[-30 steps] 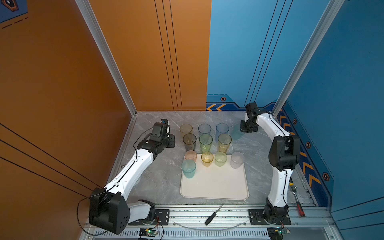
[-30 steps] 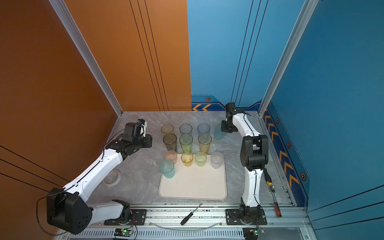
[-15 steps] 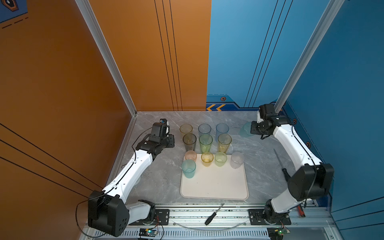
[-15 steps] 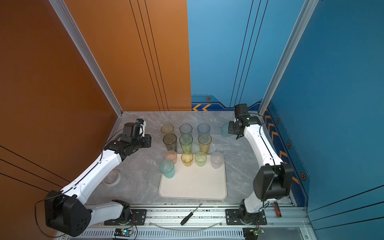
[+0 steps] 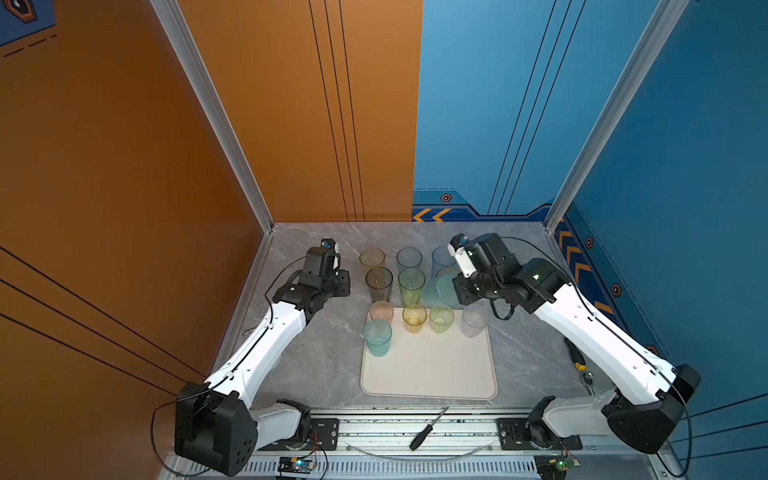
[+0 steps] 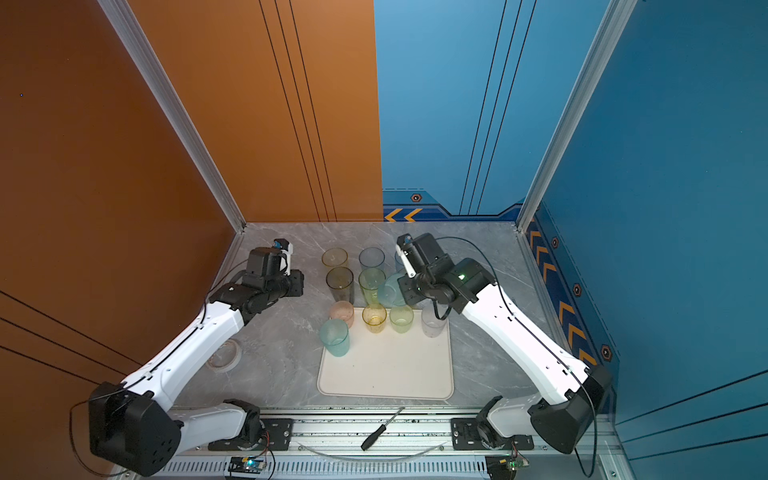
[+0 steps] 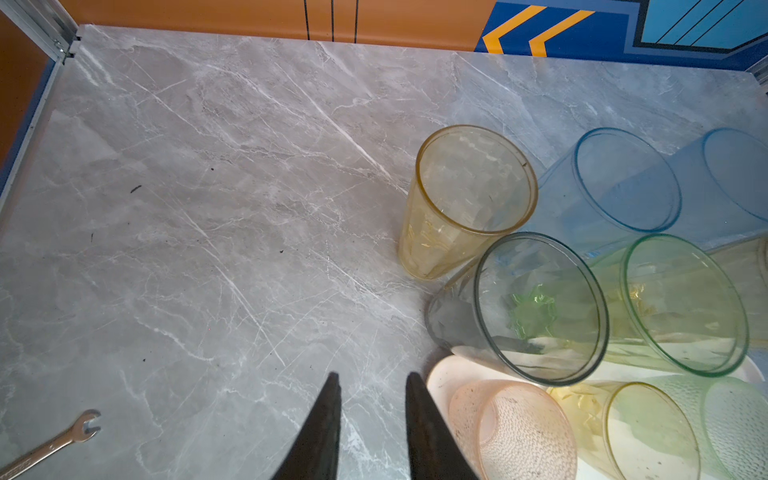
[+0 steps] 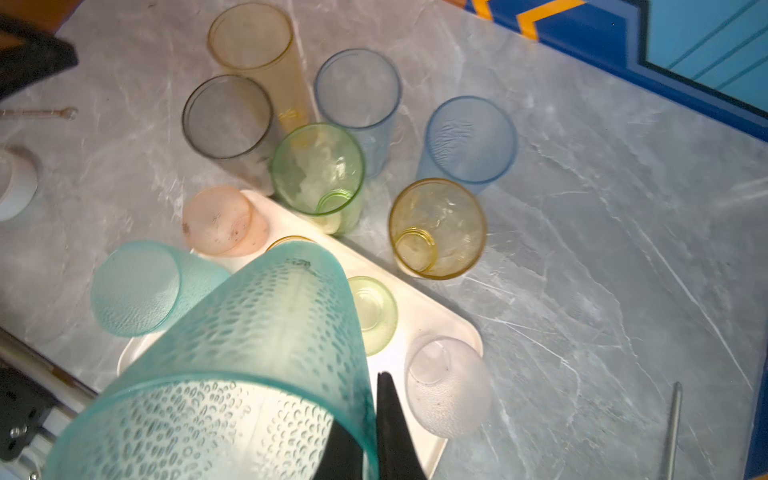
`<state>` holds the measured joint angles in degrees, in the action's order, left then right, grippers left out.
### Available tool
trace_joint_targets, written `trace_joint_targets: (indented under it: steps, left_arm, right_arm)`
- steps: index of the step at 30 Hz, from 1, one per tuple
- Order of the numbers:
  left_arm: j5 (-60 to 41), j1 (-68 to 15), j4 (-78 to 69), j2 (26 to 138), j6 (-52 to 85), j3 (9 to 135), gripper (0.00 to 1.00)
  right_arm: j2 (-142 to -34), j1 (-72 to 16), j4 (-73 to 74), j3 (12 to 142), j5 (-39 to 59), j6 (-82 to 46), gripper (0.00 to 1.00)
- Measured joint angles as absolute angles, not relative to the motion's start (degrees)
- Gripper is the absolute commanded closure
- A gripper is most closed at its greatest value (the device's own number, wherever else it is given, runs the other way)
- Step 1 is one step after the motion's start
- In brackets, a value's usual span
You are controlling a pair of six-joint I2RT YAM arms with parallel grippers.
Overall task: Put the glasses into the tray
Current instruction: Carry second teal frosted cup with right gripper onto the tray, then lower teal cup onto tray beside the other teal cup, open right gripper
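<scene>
right tool (image 8: 365,415) clenched on teal glass (image 8: 249,353) rim, likely too wide to span; hangs tilted | tray (image 8: 424,316) below tool | left tool (image 7: 372,376) parted, empty, parked aside, likely clearing the path

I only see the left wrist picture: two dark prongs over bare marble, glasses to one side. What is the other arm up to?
Observer: Its fingers pinch the rim of a teal glass, held up in the air.
Visitor: Is the tray filling up? I see just a corner.
Observer: A clear glass stands in its far right corner.
Visitor: Any tools besides the spanner?
Observer: A screwdriver lies on the front rail.
</scene>
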<state>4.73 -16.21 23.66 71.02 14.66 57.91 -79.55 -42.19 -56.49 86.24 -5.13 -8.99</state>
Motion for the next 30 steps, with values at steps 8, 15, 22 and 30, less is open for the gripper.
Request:
trace_joint_targets:
  steps: [8,15,22,30]
  left_arm:
    - [4.73,-16.36,23.53,71.50,14.63,57.91,0.71]
    - [4.71,-17.17,23.53,72.77,14.63,57.91,0.71]
    - [4.71,-17.28,23.59,72.84,14.61,58.00,0.71]
    - [4.73,-17.28,23.64,72.90,14.59,59.33,0.71]
  right_arm:
    - [-89.73,-53.01,-60.45,86.61,-4.54,-8.97,1.00]
    - [-95.94,-55.42,-61.17,89.52,-4.97,-8.95,1.00]
    - [-100.64,-55.72,-61.39,89.95,-7.62,-8.99,1.00]
    - [-103.77,-55.72,-61.56,90.61,-8.95,-8.97,1.00]
